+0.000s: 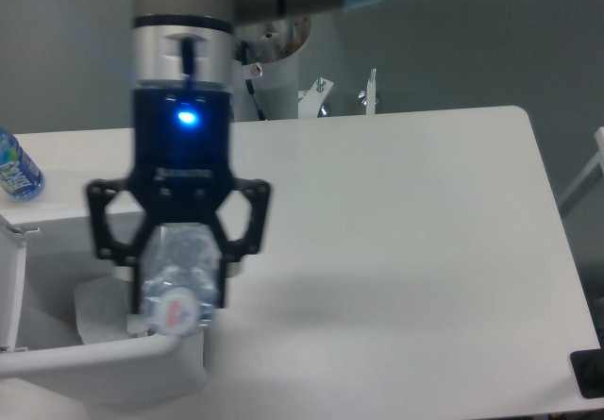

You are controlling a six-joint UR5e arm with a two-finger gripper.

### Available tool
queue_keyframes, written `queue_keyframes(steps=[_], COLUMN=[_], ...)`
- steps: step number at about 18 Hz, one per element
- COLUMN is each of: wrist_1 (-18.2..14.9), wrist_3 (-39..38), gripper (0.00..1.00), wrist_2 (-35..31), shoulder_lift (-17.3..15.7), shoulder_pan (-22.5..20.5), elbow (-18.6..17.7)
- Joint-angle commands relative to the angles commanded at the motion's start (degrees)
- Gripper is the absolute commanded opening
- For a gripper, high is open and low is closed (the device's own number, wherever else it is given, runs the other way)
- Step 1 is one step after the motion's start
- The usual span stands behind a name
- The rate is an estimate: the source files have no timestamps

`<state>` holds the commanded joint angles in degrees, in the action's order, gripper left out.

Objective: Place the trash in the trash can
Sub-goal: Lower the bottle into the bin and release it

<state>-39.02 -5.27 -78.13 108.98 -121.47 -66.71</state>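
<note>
My gripper (179, 274) hangs close to the camera, shut on the clear plastic bottle (179, 278), whose pale cap points toward the lens. Bottle and gripper are above the right rim of the white trash can (57, 359) at lower left. Inside the bin lies a whitish see-through wrapper (99, 311), partly covered by the gripper. The gripper's black body hides the bin's right wall and the right part of the opening.
A blue bottle with a printed label (16, 167) stands at the table's far left edge. The arm's base column (274, 80) rises behind the table. A dark object (590, 373) sits off the table's lower right corner.
</note>
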Motion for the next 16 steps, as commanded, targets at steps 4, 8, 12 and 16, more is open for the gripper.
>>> queue_keyframes(steps=[4, 8, 12, 16], wrist_1=[0.0, -0.1, -0.2, -0.8], wrist_3=[0.0, 0.0, -0.1, 4.2], gripper=[0.68, 1.00, 1.00, 1.00], wrist_2=[0.3, -0.1, -0.7, -7.9], shoulder_lift=[1.7, 3.0, 1.6, -0.4], shoulder_pan=[4.7, 5.9, 4.2, -2.3], elbow=[-1.0, -1.5, -1.9, -5.1])
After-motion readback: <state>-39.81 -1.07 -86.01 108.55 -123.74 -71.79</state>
